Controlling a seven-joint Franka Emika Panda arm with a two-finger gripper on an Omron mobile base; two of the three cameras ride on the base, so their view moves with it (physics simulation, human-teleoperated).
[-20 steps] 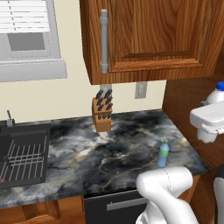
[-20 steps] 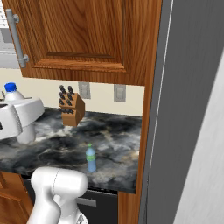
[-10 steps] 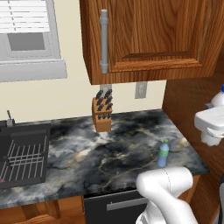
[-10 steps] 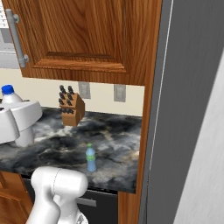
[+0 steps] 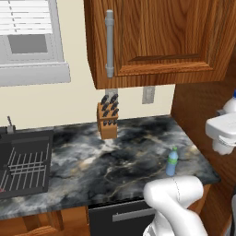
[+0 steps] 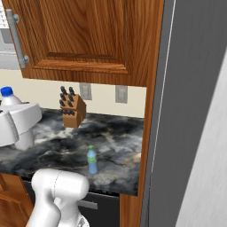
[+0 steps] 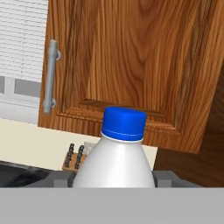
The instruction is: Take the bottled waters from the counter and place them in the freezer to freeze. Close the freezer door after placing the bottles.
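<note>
**Carrying the white bottle to the freezer**

The fingers (image 7: 113, 181) are clenched on the white bottle (image 7: 114, 164), gripping its body below the blue cap (image 7: 124, 124); the bottle stands upright between them, lifted clear of the surface (image 5: 115, 161). In the right base view the same bottle (image 6: 9, 98) pokes up above the white hand at the left edge, well apart from the freezer (image 6: 186, 111), whose grey side fills the right of that picture. The green-capped bottle (image 5: 172, 162) waits upright near the front right corner of the surface, untouched.

The step in hand looks like the carry toward the freezer. To do it well, I would keep the bottle upright and the grip steady, since a slim, smooth plastic body could slip or swing if the arm turns sharply. The swing should pass high enough to clear the knife block (image 5: 107, 120) and the remaining bottle. Whether the freezer door stands open cannot be told from here, so the approach needs checking before committing to a shelf.
</note>
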